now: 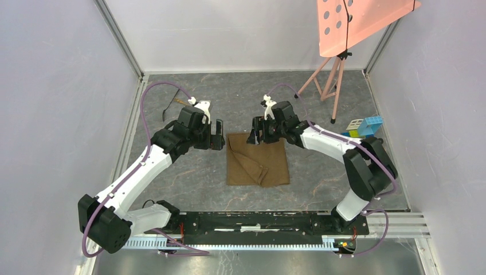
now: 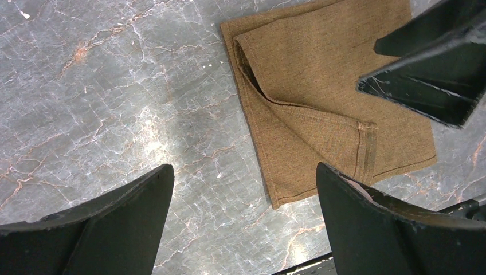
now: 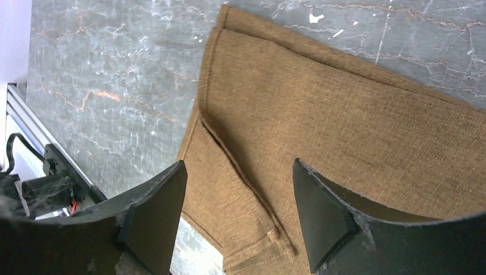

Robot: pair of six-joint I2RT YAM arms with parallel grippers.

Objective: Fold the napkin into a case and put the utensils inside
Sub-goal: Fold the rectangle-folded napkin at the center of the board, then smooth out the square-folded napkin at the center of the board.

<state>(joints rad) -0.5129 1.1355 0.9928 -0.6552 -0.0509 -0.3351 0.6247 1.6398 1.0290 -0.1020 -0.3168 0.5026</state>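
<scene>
The brown napkin (image 1: 257, 163) lies flat on the grey table, with one part folded over in a slanted flap (image 2: 298, 137); it is no narrow case. My left gripper (image 1: 218, 137) hovers open at the napkin's far left corner, over bare table (image 2: 243, 172) beside the cloth edge. My right gripper (image 1: 255, 135) hangs open above the napkin's far edge (image 3: 239, 166), nothing between its fingers. The thin black utensil (image 1: 168, 109) with a gold-coloured handle lies at the far left, behind the left arm and partly hidden by it.
Coloured toy blocks (image 1: 364, 125) sit at the right. A pink perforated board on a tripod (image 1: 330, 80) stands at the back right. Enclosure walls bound the table, and the arms' base rail (image 1: 258, 220) runs along the near edge.
</scene>
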